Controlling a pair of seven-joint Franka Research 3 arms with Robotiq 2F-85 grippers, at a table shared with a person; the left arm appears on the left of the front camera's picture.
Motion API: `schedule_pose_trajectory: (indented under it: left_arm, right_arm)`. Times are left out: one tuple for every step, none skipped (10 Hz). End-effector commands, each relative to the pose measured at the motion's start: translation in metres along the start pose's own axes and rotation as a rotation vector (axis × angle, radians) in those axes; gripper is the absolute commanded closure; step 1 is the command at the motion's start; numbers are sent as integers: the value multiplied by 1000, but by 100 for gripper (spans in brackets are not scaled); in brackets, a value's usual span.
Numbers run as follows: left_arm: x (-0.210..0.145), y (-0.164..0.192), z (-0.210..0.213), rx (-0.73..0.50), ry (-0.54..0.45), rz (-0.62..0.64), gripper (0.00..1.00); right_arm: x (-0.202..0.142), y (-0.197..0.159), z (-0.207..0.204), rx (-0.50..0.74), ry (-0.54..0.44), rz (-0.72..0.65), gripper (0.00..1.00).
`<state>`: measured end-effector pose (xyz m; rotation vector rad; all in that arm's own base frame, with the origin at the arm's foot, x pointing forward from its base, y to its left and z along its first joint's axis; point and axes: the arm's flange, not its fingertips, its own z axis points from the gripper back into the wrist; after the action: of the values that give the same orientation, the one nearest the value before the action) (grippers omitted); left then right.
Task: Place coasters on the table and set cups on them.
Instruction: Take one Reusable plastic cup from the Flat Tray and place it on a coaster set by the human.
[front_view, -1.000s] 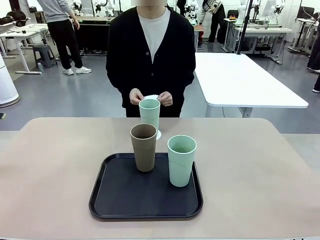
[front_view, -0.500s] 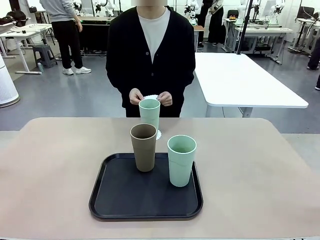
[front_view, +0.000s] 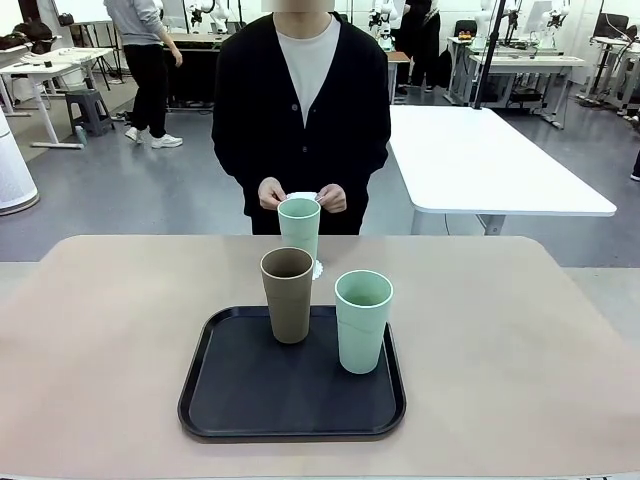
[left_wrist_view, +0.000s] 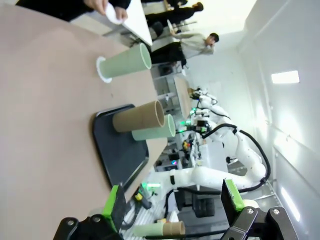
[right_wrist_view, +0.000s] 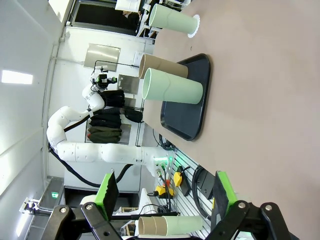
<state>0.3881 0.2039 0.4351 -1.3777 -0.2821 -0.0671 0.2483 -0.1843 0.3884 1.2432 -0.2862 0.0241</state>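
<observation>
While a person stands at the far edge of the table, three cups and a black tray occupy its middle.

(a) Front view. The far mint cup stands upright on a coaster, on the bare table just beyond the tray's far edge; the lacy rim of the coaster shows at the right of the cup's base. The brown cup stands upright on the tray near its far edge. The near mint cup stands upright toward the tray's right edge, close beside the brown cup with a narrow gap between them. Behind the far mint cup, one hand and the other hand pinch the held coasters above the table's far edge; their number cannot be told.

(b) Left wrist view. The left gripper has its green-padded fingers spread wide with nothing between them. Beyond it, the cups lie sideways in the rolled picture.

(c) Right wrist view. The right gripper is likewise spread wide and empty, well apart from the tray.
</observation>
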Motion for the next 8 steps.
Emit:
schedule_pose_trajectory:
  left_arm:
    - [0,0,-1,-2,-11,-4,0]
    - [0,0,-1,-2,-11,-4,0]
    - [0,0,-1,-2,-11,-4,0]
    - [0,0,-1,-2,-11,-4,0]
    - [0,0,-1,-2,-11,-4,0]
    - [0,0,-1,-2,-11,-4,0]
    - [0,0,-1,-2,-11,-4,0]
    - [0,0,-1,-2,-11,-4,0]
  right_arm:
    - [1,0,0,12,-8,14,0]
    - [1,0,0,12,-8,14,0]
    - [1,0,0,12,-8,14,0]
    - [1,0,0,12,-8,14,0]
    - [1,0,0,12,-8,14,0]
    - [1,0,0,12,-8,14,0]
    - [1,0,0,12,-8,14,0]
    - [1,0,0,12,-8,14,0]
